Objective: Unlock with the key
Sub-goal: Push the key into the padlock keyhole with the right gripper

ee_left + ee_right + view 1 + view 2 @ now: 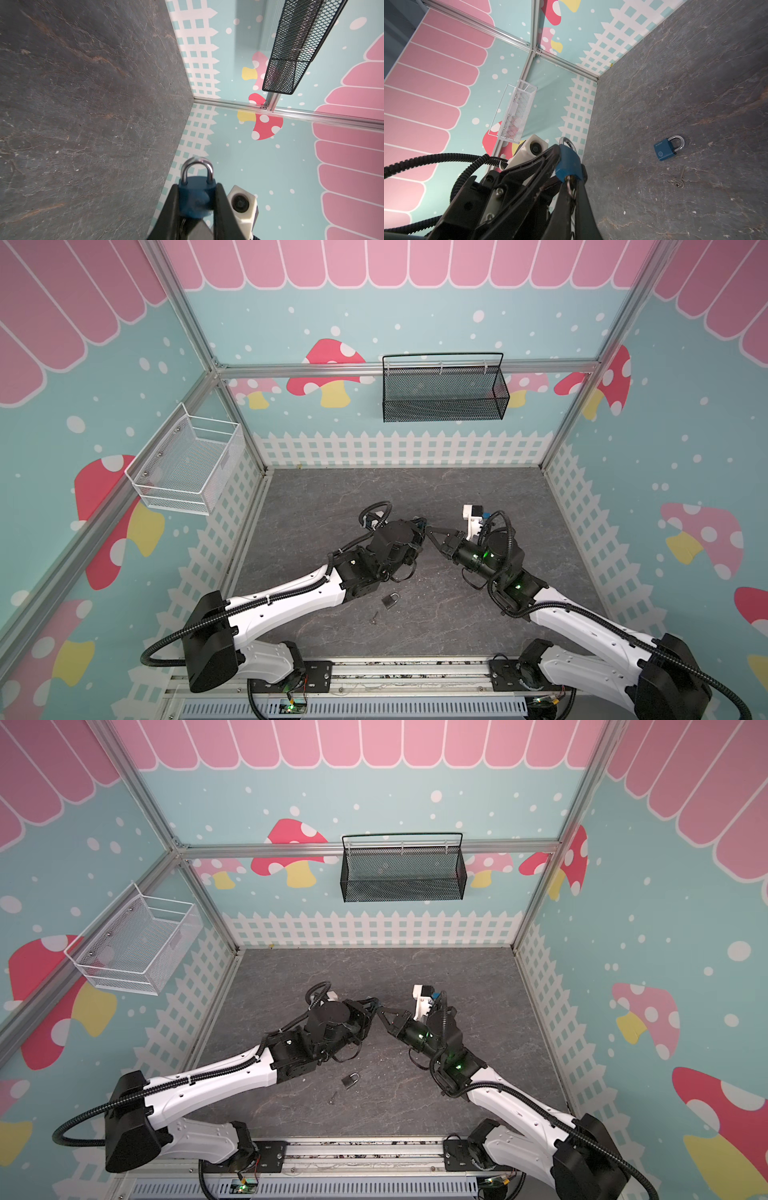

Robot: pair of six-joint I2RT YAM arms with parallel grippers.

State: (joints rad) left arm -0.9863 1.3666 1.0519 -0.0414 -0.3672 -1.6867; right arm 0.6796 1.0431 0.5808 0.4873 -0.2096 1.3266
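Left pincer [197,188] gripping raised padlock [195,199], right pincer [572,182] clenched on key [571,178] at keyhole, key mostly hidden.

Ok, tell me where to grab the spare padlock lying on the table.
Grip the spare padlock by its blue body, coming straight down, jaws across the two narrow side edges. It lies flat on the table; its thin round shackle would likely slip.

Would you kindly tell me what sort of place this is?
Most likely a staged robot test cell: aluminium framing holds printed mushroom wall panels and a black mesh basket, and the left arm and right arm are mounted on a front rail.
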